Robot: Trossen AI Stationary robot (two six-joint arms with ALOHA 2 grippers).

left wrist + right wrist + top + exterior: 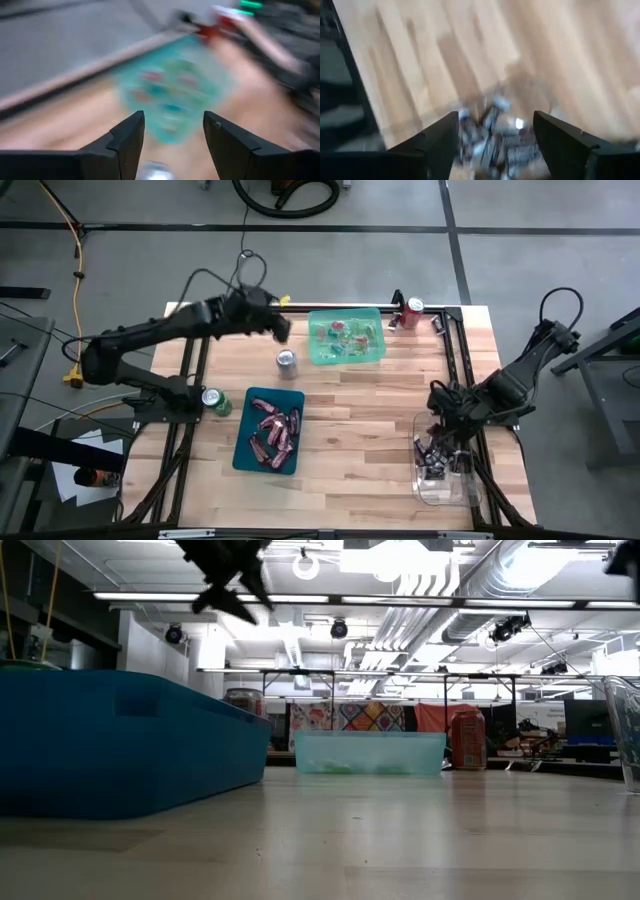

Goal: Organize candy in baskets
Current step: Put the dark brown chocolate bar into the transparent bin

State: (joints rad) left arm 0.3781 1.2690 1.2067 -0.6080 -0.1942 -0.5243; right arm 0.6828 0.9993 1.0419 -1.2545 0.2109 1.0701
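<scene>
From above, my right gripper hangs over the clear bin with dark candy; my left gripper is beside the green bin. At both wrists, my fingers stand apart, holding nothing.

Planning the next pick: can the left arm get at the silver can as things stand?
Probably yes: the left end effector hangs open well above the silver can, nothing between them.

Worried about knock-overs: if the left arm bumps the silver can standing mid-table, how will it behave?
The silver can stands upright and narrow, so it probably tips easily. Being round, it would likely roll across the bare table. Full or empty: cannot tell.
</scene>
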